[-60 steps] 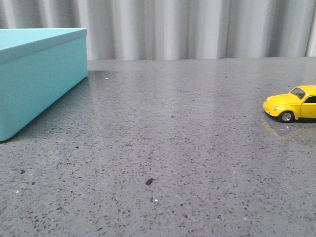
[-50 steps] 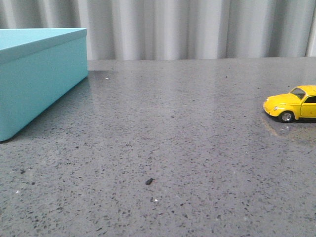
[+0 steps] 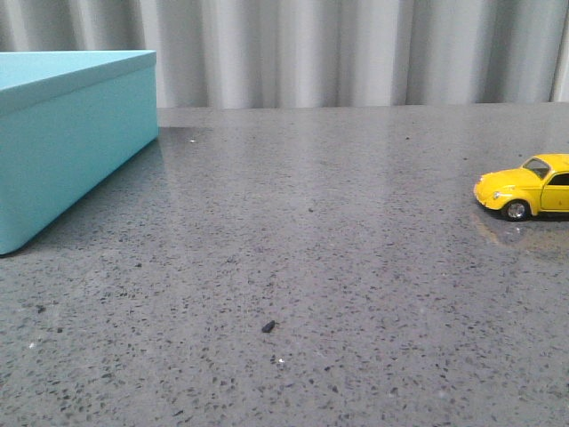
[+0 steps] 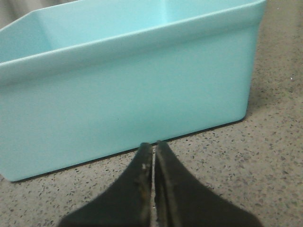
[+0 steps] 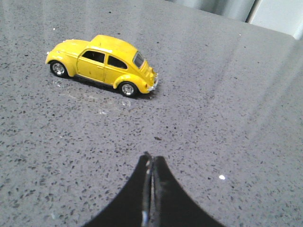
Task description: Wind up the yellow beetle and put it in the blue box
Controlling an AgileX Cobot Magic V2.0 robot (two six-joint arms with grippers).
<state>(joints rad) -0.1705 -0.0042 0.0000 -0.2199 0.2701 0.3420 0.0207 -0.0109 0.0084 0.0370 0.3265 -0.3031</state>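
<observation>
The yellow beetle sits at the right edge of the front view, partly cut off by the frame, nose pointing left. It is glossy yellow with dark windows, black tyres and silver hubcaps; my right wrist view shows it whole in the upper left of the frame, on all four wheels, a chrome bumper at its tail. The blue box fills the upper left of the front view, light turquoise with smooth matte sides and an open top with a rim that overhangs slightly; well apart from the car.

Between them lies bare speckled grey worktop, with only a small dark crumb low in the middle of the front view. A pleated grey curtain hangs behind.

My left end effector is closed on nothing, pointing at the box's side. My right end effector is likewise closed and empty, near the car but not touching it.

I can read no writing or brand marks anywhere.
</observation>
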